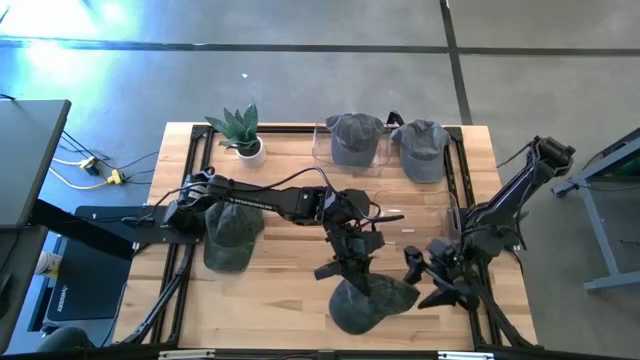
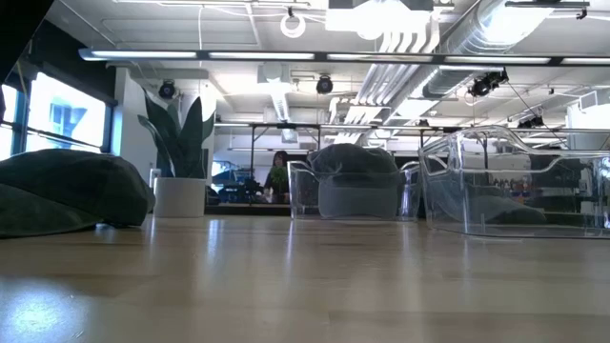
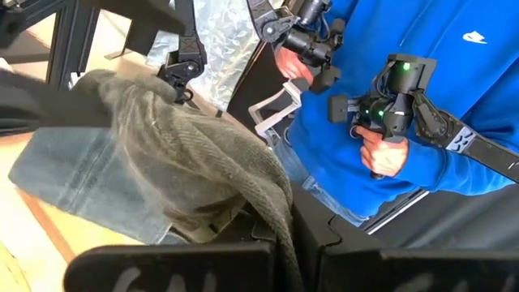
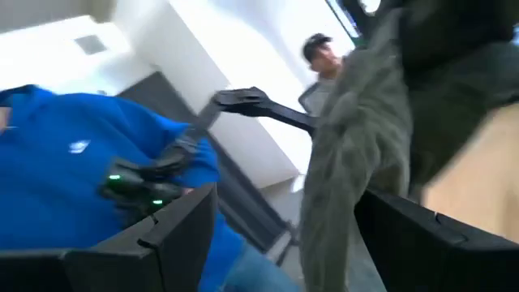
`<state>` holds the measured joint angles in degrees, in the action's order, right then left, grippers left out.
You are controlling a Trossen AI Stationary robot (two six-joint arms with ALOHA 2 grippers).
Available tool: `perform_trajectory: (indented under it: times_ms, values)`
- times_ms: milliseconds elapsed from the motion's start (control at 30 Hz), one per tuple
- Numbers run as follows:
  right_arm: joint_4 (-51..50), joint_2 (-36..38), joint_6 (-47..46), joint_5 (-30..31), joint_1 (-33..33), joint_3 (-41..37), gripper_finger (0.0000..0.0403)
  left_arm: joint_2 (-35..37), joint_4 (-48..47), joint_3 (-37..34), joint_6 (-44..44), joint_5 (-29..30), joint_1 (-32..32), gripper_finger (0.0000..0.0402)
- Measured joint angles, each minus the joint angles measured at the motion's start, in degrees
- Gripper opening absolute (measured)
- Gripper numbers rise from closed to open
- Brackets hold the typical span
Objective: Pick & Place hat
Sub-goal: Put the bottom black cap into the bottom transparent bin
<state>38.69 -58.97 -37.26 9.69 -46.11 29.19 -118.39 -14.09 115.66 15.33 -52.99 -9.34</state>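
Clamping the green hat (image 1: 372, 300) near the table's front edge, the left tool (image 1: 355, 262) is closed; the right tool (image 1: 425, 270) gapes beside it.

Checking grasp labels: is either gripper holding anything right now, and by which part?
The left gripper is shut on the hat at the table's front edge, pinching a fold of its fabric. The right gripper is open beside it, holding nothing.

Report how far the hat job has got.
Done: one hat sits in a clear bin at the back. In hand: the left gripper is shut on a hat at the front edge, with the open right gripper beside it. Left: placing it; two more hats lie loose.
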Motion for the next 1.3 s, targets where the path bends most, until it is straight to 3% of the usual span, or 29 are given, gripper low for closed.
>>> perform_trajectory:
  times_ms: [100, 200, 400, 500, 700, 800, 900, 1100, 1300]
  values:
    - [0.56, -1.63, -0.22, -1.28, -0.05, 0.00, 0.0267, 0.00, 0.00, 0.00, 0.00, 0.03, 0.00, 0.0003]
    - [0.55, -2.28, -0.42, -1.88, -0.68, 0.00, 0.0229, 0.00, 0.09, 0.00, 0.00, 0.04, 0.00, 0.0003]
    - [2.92, -2.28, -0.58, -2.16, -2.13, 0.01, 0.0081, 0.00, 0.23, 0.02, 0.02, -0.02, 0.00, 0.0003]
    - [2.69, -2.27, -0.86, -5.32, -2.45, 1.60, 0.0014, 0.00, 1.17, 0.02, 1.47, 0.01, 0.00, 0.0003]
    - [-5.73, -2.22, 0.04, -9.03, -1.35, 7.33, 0.0009, -0.01, 14.17, 0.02, 12.75, 0.39, -0.05, 0.0009]
    - [-11.89, -2.22, -0.18, -10.09, -0.19, 9.53, 0.0008, -1.45, 19.47, 0.30, 18.39, 2.78, -0.09, 0.0042]
    - [-14.69, -2.18, 0.03, -10.26, 0.32, 10.59, 0.0010, -2.12, 19.72, -0.07, 22.58, 1.46, -0.04, 0.0094]
    - [-15.10, -1.23, -0.16, -9.53, 0.37, 10.56, 0.0007, -3.95, 20.79, -0.10, 23.94, -3.45, -0.33, 0.0187]
    - [-15.07, 0.09, 0.16, -8.61, 0.52, 10.52, 0.0005, -3.50, 21.62, 0.11, 18.46, 1.85, -1.00, 0.0217]
